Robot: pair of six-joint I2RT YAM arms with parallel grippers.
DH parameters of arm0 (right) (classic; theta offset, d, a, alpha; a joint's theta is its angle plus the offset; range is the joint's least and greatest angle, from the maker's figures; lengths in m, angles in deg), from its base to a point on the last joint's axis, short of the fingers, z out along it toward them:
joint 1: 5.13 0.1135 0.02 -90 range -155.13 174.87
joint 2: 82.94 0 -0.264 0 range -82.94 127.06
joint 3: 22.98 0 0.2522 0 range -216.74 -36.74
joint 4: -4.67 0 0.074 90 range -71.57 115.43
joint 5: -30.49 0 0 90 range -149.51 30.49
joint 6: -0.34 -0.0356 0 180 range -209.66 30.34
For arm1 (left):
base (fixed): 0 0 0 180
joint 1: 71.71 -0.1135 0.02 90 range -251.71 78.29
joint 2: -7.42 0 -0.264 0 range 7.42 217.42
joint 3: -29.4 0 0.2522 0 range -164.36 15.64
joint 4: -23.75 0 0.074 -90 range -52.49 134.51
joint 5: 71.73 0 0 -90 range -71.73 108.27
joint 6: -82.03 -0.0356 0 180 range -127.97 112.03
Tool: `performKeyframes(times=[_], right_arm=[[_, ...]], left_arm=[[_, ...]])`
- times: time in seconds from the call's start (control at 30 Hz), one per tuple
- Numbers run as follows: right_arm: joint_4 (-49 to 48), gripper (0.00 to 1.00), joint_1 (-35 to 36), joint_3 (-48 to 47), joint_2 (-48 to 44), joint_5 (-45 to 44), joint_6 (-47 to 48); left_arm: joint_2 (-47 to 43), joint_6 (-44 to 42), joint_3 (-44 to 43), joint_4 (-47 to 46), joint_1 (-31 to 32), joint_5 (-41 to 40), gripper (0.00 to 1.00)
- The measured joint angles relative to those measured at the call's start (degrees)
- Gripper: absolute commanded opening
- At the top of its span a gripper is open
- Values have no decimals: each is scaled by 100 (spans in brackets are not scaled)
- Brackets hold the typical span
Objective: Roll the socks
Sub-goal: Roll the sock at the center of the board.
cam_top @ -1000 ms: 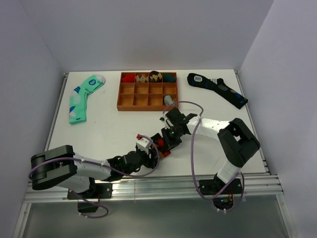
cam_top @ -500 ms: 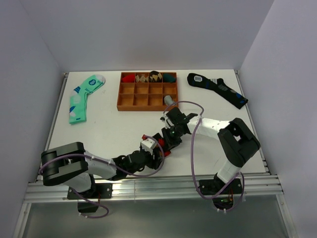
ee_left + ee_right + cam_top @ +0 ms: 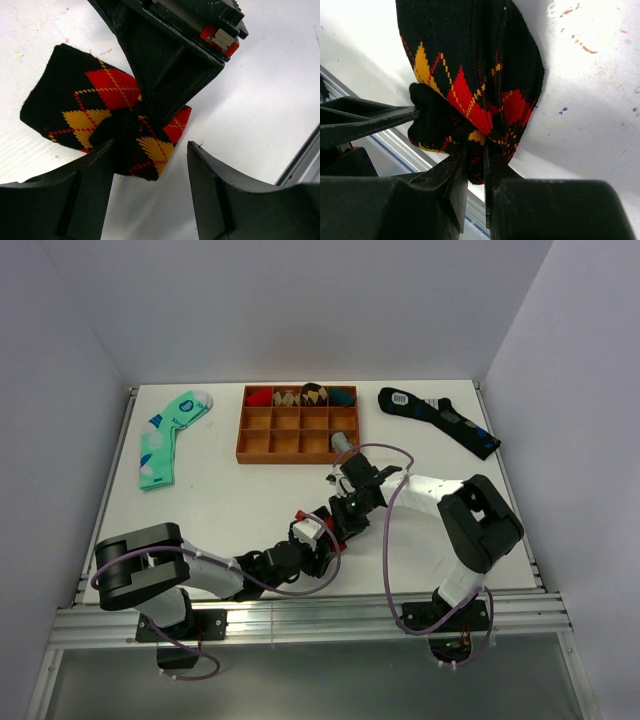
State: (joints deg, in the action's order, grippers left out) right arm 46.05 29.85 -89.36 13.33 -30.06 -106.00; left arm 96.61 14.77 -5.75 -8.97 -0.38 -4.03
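Observation:
The black argyle sock (image 3: 470,65) with red and orange diamonds lies bunched on the white table. My right gripper (image 3: 475,155) is shut on the sock's folded edge. In the left wrist view the sock (image 3: 100,110) lies just ahead of my left gripper (image 3: 150,152), whose jaws are open, with the sock's near corner between the fingertips. The right gripper's black body sits on top of the sock there. In the top view both grippers meet at the near middle of the table, the left (image 3: 320,545) and the right (image 3: 338,523). Only a bit of sock (image 3: 336,541) shows between them.
A wooden tray (image 3: 300,452) stands at the back centre with rolled socks in its back row and a grey roll at its front right. A mint green and white sock (image 3: 165,435) lies back left. A dark navy sock (image 3: 440,418) lies back right.
My left arm has reached further right, bringing its gripper up to the sock. The right gripper has stayed shut on the sock, nearly still.

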Motion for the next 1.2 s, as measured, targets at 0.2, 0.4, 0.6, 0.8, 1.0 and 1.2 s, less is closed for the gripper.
performKeyframes(times=[0.2, 0.4, 0.6, 0.8, 1.0, 1.2], right_arm=[[15, 1, -33, -39, 61, 133, 63], [118, 1, -107, -131, 162, 258, 118], [205, 1, -240, -151, 186, 365, 205], [269, 1, -326, -151, 227, 520, 243], [245, 0, -431, -151, 317, 776, 251], [188, 0, -579, -136, 358, 1093, 229]], left_arm=[[0, -295, -107, 87, -26, -4, 63], [39, -372, -116, 39, -107, 219, 61], [168, -334, -116, -129, -168, 511, 61], [205, -92, 9, -411, -306, 905, 61], [310, 164, 72, -654, -435, 1084, 62], [376, 466, 118, -809, -575, 1143, 62]])
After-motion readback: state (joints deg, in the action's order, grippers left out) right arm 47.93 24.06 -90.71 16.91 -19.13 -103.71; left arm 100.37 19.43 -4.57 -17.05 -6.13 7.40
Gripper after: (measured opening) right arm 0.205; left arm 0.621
